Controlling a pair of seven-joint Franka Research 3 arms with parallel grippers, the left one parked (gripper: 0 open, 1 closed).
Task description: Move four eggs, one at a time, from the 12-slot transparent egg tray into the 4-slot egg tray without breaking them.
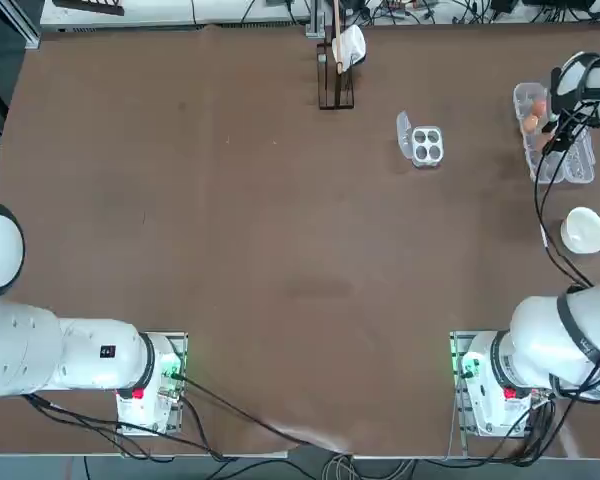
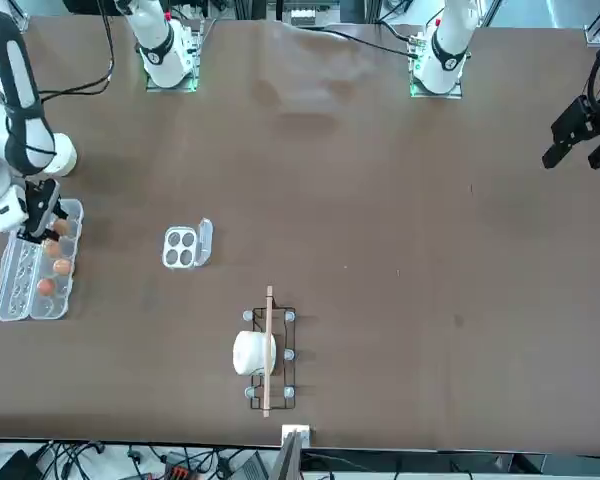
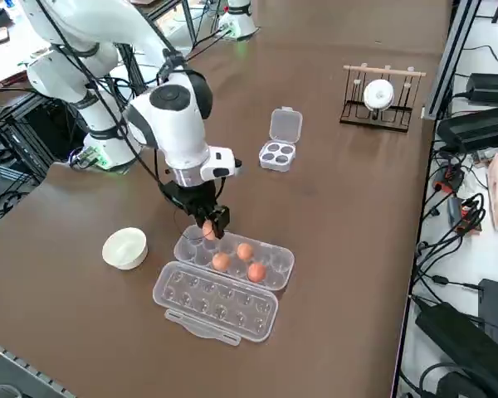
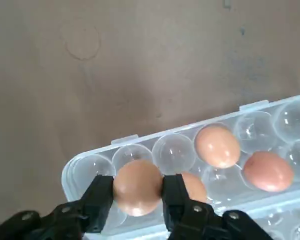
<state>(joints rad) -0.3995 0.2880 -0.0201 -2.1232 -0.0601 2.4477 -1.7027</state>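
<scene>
Eggs [image 4: 217,145] are seen in the 12-slot transparent egg tray [image 3: 232,261], which lies open at the table's right edge, its lid flat beside it. Three eggs sit in cups; a fourth egg [image 4: 138,186] is clamped between the two fingers of the right gripper [image 3: 207,225], which is closed on the shell at its middle. In the right side view the held egg is seen just above the end cups of the carton, so it is judged to be lifted clear or nearly clear of its cup; contact with the plastic cannot be ruled out.

The 4-slot egg tray [image 1: 426,145] is seen in the top view at about 9 o'clock from the carton, well apart from it, lid flap open, all four cups unfilled. No egg has yet been delivered, so the task is judged to be at its first transfer. A white bowl [image 1: 584,229] stands at about 6 o'clock from the carton.

Risks noted:
- Shell could be cracked if the grip is tightened further.
- The smooth oval could slip from the narrow pads during the swing across the table.
- The light carton could be dragged or tipped if the egg catches a cup rim on lifting.
- A hard descent into the small tray could break the shell.
</scene>
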